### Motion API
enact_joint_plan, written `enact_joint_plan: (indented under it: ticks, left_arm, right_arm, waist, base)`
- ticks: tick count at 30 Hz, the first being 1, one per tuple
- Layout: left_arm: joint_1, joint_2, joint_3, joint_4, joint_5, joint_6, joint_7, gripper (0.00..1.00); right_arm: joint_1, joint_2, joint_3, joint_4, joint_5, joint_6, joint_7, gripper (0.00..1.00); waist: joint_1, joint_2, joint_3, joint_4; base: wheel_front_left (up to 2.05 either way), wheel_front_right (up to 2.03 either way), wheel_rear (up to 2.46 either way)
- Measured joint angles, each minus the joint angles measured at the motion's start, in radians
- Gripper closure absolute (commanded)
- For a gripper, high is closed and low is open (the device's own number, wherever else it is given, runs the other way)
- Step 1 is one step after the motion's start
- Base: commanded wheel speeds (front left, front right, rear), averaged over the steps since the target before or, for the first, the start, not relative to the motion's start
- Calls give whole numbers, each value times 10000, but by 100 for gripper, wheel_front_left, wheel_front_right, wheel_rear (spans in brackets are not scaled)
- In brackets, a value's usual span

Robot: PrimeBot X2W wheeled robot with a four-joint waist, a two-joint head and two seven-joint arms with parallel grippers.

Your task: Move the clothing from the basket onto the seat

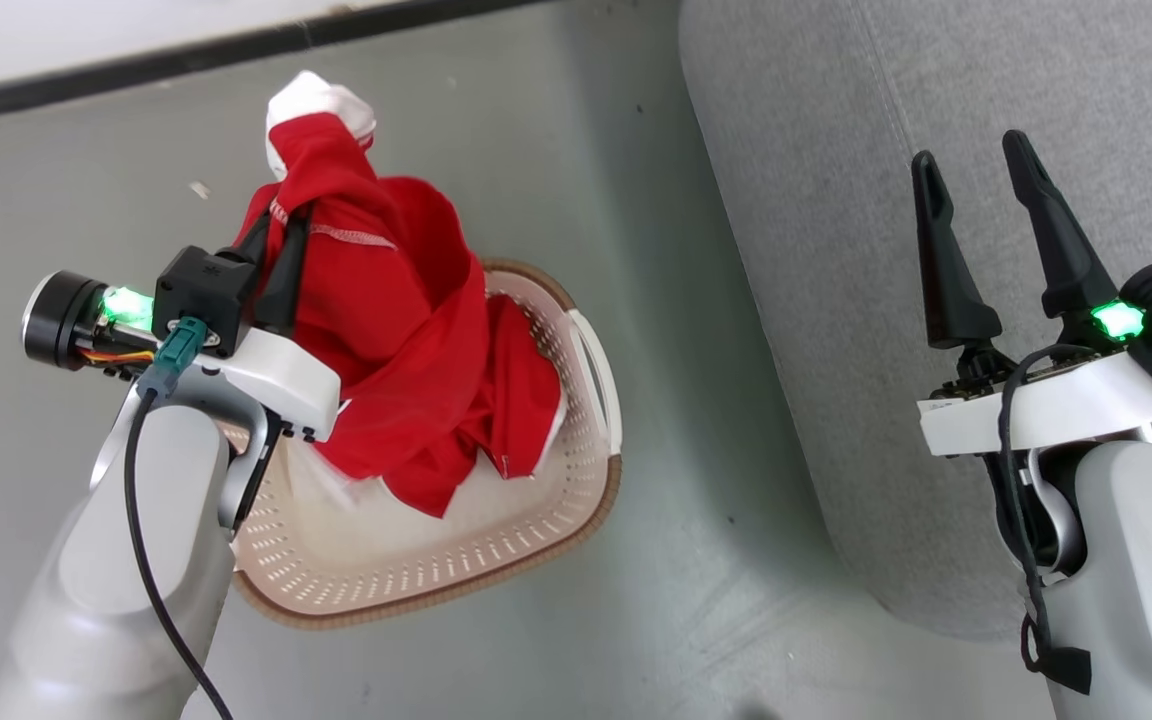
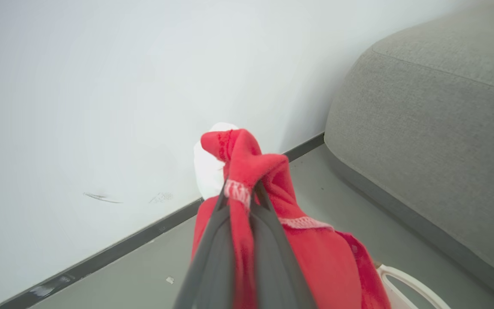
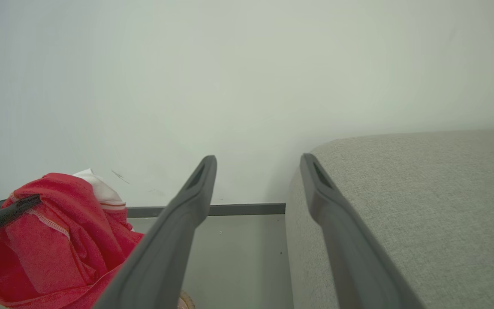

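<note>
The left gripper (image 1: 276,235) has its fingers clamped on a fold of the red clothing (image 1: 406,330) and holds it up above the basket (image 1: 576,520). The fabric's lower folds hang inside, against the basket's far rim. The basket stands on the grey floor (image 1: 636,620), beside the seat (image 1: 936,100). The right gripper (image 1: 971,150) hovers over the seat's edge nearest the basket, fingers spread and empty.

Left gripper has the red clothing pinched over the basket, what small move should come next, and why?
Probably lift a little higher: the left gripper is shut on the clothing, but its lower folds hang inside the basket, so swinging toward the seat now could drag them.
</note>
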Motion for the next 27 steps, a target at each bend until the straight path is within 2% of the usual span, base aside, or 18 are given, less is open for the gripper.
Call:
enact_joint_plan:
  ticks: [9,22,27]
  left_arm:
    - [184,-44,56,-594,-654,-640,240,100]
    - [758,40,-61,-1011,-1045,-930,796,100]
    - [955,-8,-309,-1396,-1162,-1032,1060,100]
  right_arm:
    - [37,-21,320,265,-560,0,0,0]
    - [689,-748,1083,880,-556,0,0,0]
    - [1075,-1231,1540,1179,-416,0,0,0]
  waist:
    - [0,0,-1011,442]
    - [0,0,-2535,932]
    - [-1,0,-3277,1145]
  base:
    - [0,0,0]
    - [0,0,0]
    - [0,0,0]
